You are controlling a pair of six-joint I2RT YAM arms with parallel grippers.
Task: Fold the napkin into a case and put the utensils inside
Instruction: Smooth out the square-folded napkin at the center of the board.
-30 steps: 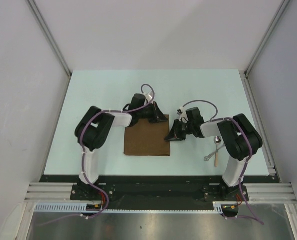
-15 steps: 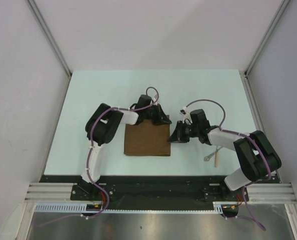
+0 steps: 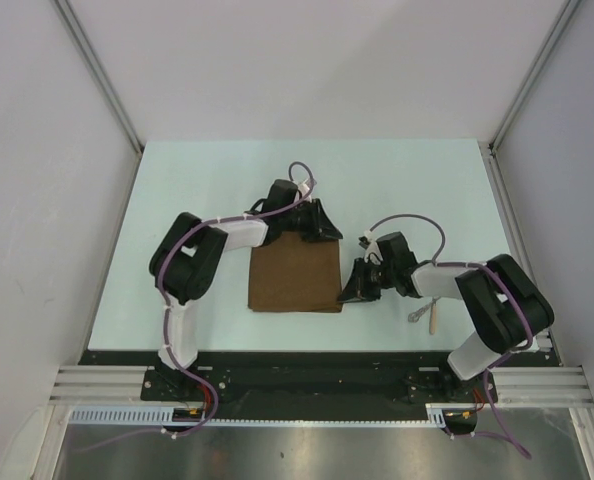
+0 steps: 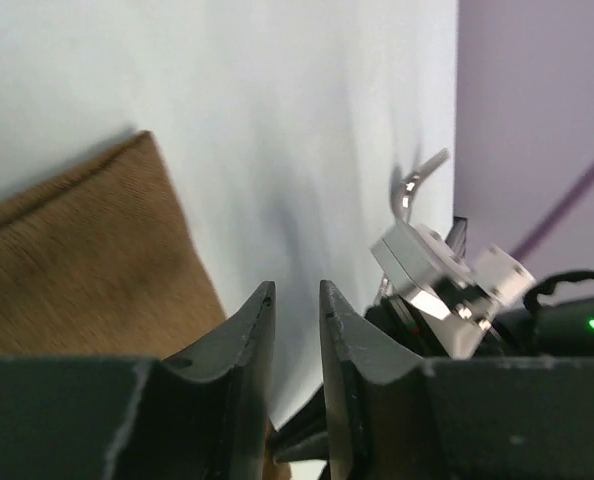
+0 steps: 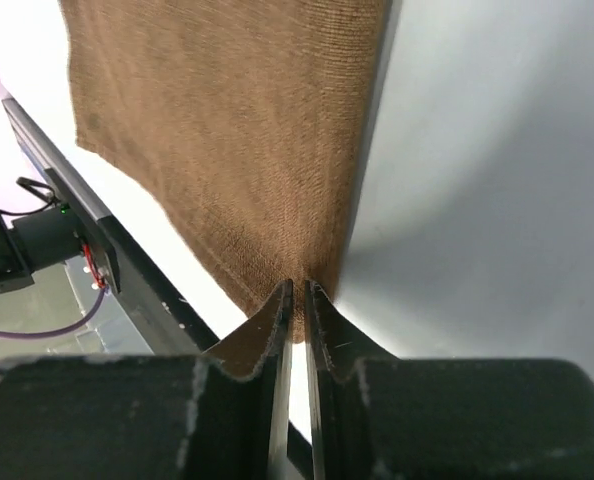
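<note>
The dark-brown rectangular cloth napkin is lying flat on the pale table between my two arms. I am holding my left gripper at its far right corner, jaws narrowly parted with nothing between them. My right gripper is sitting at the near right corner, jaws almost together; I cannot tell whether they are pinching cloth. The silver metal utensils, one tan-handled, are lying just beyond it, apart from the napkin.

The dark-brown napkin is spread flat on the table as a neat rectangle, with its woven texture visible. The utensils, one silver and one pale tan-handled, are laid close together, apart from its right edge.
</note>
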